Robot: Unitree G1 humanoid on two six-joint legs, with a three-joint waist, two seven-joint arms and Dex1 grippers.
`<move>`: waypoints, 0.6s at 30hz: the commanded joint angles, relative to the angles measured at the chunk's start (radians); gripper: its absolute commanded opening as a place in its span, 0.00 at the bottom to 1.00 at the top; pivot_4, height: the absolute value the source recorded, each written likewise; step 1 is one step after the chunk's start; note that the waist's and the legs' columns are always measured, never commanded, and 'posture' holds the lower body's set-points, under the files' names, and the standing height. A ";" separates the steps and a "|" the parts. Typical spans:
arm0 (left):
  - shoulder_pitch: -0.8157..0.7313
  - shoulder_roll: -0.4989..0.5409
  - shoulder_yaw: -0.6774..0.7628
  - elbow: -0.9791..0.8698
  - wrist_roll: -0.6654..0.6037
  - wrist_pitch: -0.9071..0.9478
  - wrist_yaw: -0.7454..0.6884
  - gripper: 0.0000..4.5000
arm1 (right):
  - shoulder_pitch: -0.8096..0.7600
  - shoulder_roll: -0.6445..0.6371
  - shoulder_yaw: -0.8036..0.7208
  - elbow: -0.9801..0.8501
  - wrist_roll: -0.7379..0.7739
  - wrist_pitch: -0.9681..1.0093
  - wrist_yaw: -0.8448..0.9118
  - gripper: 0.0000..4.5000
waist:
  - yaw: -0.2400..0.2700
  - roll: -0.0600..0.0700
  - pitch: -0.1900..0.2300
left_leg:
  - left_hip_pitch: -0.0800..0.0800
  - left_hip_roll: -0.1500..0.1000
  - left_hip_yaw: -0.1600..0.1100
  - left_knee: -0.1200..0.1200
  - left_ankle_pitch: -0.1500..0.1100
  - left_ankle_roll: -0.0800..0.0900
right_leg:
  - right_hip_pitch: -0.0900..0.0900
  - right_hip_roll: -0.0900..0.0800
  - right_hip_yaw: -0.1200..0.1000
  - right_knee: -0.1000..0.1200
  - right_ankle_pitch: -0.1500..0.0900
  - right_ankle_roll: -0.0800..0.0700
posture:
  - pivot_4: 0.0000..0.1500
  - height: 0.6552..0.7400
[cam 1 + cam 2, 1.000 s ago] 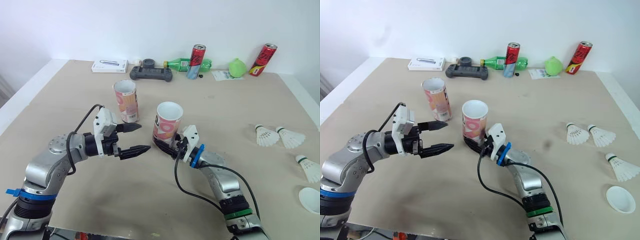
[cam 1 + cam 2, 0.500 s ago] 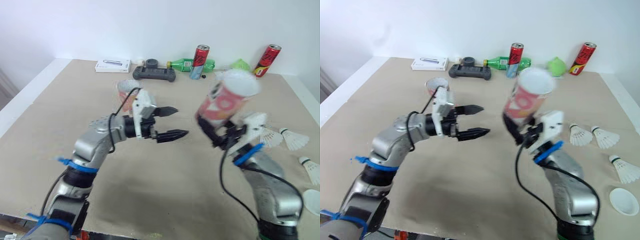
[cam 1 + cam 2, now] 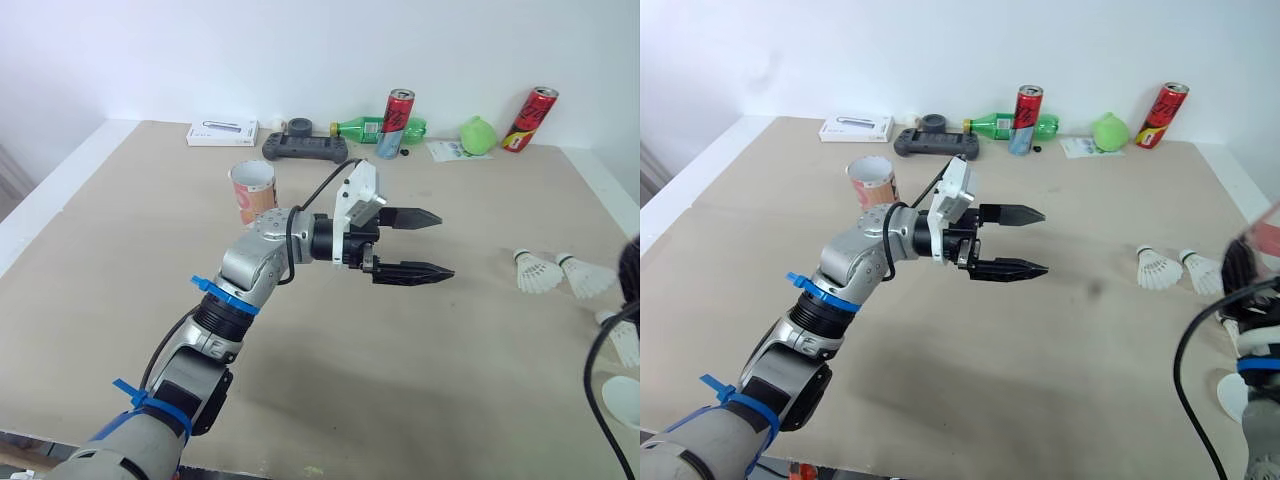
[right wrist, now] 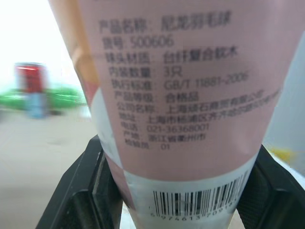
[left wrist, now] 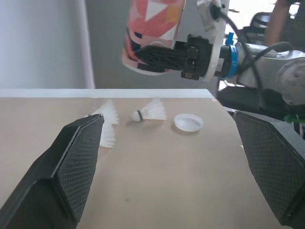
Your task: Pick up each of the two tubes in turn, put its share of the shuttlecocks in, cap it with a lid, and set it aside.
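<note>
The left tool (image 3: 447, 243) hangs released, fingers spread wide, over the middle of the counter (image 3: 120, 260); the standing tube (image 3: 253, 190) is upright behind its arm. The left wrist view adds the right tool (image 5: 147, 53) clenched on the held tube (image 5: 155, 21), off the counter near the shuttlecocks (image 5: 148, 112) and a white lid (image 5: 188, 122). The right wrist view gives that tube's printed label and barcode between the black fingers (image 4: 78, 195).

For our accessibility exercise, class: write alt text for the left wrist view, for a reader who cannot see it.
The right gripper holds a pink tube in shut jaws, in the air above a tan table. On it lie shuttlecocks and a white lid, framed by the open jaws of the left gripper.
</note>
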 commanded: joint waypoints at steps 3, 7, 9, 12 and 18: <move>-0.017 -0.040 0.005 -0.011 0.006 -0.043 -0.019 1.00 | 0.085 0.060 -0.107 0.055 -0.019 -0.131 -0.019 0.62 | 0.001 0.000 0.000 | 0.000 -0.001 0.000 0.001 0.000 0.000 | 0.000 0.000 0.001 0.000 0.000 0.000 | 1.00 1.00; 0.000 -0.055 0.000 -0.032 0.008 -0.038 -0.022 1.00 | 0.109 0.084 -0.162 0.103 0.009 -0.192 -0.044 0.62 | -0.001 0.002 -0.001 | 0.000 -0.002 0.000 0.001 0.000 0.001 | 0.000 -0.001 0.003 0.000 -0.001 -0.001 | 1.00 1.00; 0.003 -0.071 -0.001 -0.035 0.009 -0.041 -0.011 1.00 | 0.114 0.081 -0.194 0.164 0.003 -0.212 -0.065 0.62 | 0.000 0.002 -0.001 | 0.000 -0.002 0.000 0.001 0.000 0.001 | 0.000 0.000 0.003 0.000 -0.002 -0.003 | 1.00 1.00; 0.004 -0.086 0.000 -0.033 0.014 -0.047 -0.002 1.00 | 0.110 0.070 -0.207 0.254 -0.006 -0.224 -0.093 0.62 | 0.001 0.002 -0.001 | -0.001 -0.002 0.000 0.001 0.001 0.001 | 0.001 0.000 0.003 -0.001 -0.002 -0.003 | 1.00 1.00; 0.011 -0.099 0.001 -0.028 0.023 -0.057 0.010 1.00 | 0.076 0.035 -0.184 0.522 -0.035 -0.325 -0.072 0.62 | -0.001 0.004 -0.002 | 0.000 -0.003 0.000 0.001 0.000 0.002 | 0.001 0.000 0.004 -0.001 -0.002 -0.003 | 1.00 1.00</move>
